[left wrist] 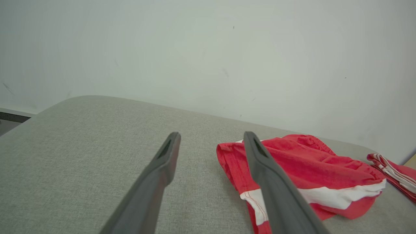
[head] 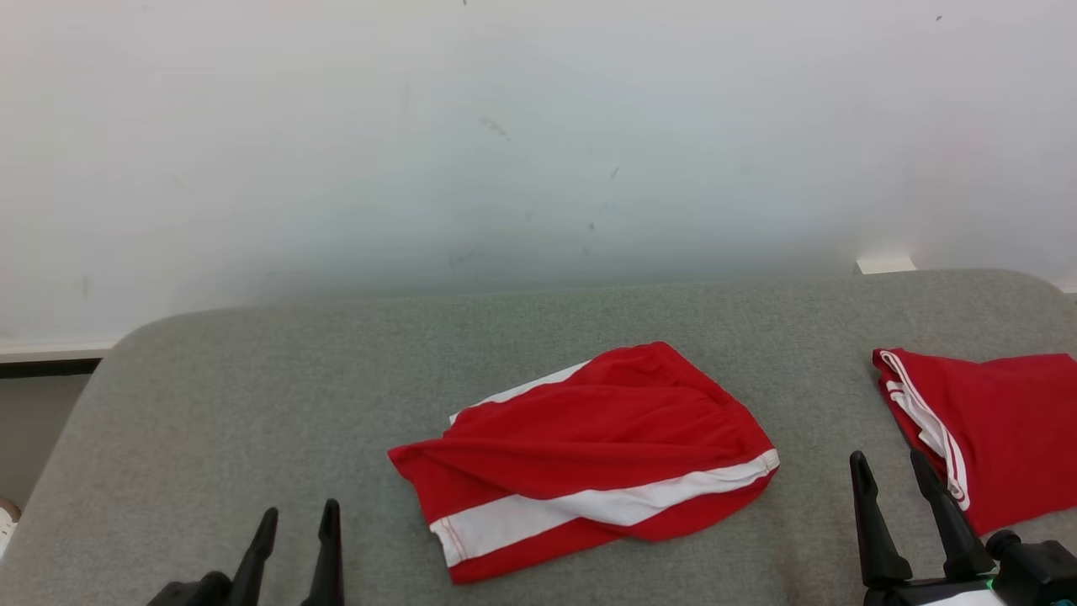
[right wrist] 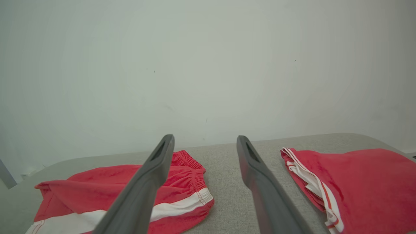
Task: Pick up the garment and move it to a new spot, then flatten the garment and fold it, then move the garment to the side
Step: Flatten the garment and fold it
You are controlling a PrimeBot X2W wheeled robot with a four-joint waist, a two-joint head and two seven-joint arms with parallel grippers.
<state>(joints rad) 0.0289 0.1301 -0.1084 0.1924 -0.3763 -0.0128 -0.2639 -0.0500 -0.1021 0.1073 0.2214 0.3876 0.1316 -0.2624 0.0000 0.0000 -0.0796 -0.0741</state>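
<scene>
The red garment [head: 589, 446], crossed by a broad white band, lies loosely bunched at the middle of the grey padded surface [head: 252, 404], touching neither gripper. At its 3 o'clock, apart from it, a second red garment [head: 1010, 421] with thin white stripes lies folded. The left gripper [head: 300, 507] hovers at 8 o'clock and the right gripper [head: 887, 455] at 4 o'clock, both spread wide and holding nothing.

Head camera looks down on the desk [head: 252, 404]; low wrist cameras face the far wall [left wrist: 208, 48], both showing the middle shorts [right wrist: 81, 185].
</scene>
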